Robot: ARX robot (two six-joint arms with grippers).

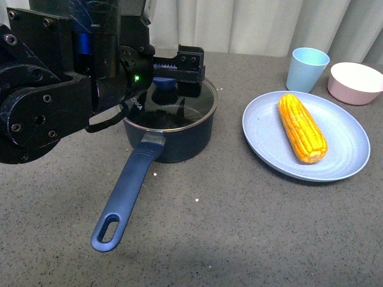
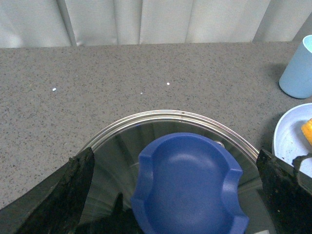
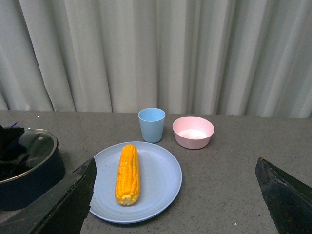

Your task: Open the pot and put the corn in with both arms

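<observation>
Left gripper (image 2: pixel 175 153) hangs over the pot's glass lid (image 2: pixel 122 141), its fingers (image 2: pixel 53 195) spread wide on either side of the blue knob (image 2: pixel 187 185), clear of it and holding nothing. The right gripper (image 3: pixel 175 163) is equally wide open and empty. The navy pot (image 1: pixel 173 143) stands covered, its long looped handle toward the robot, while the yellow-orange corn (image 1: pixel 302 128) lies on a pale blue plate (image 1: pixel 347 158) to its right.

We log left arm (image 1: pixel 42 101): bulky black housings, round bolt heads (image 1: pixel 16 127), blue segment (image 1: pixel 84 42) up top, green LED (image 1: pixel 136 78) lit, black cable loop (image 1: pixel 106 124). Left tool (image 2: pixel 175 192): toothed rack bar (image 1: pixel 167 60), rough matte-black fingers (image 2: pixel 58 195). Right tool (image 3: pixel 175 204): we note same black wedge fingers.
</observation>
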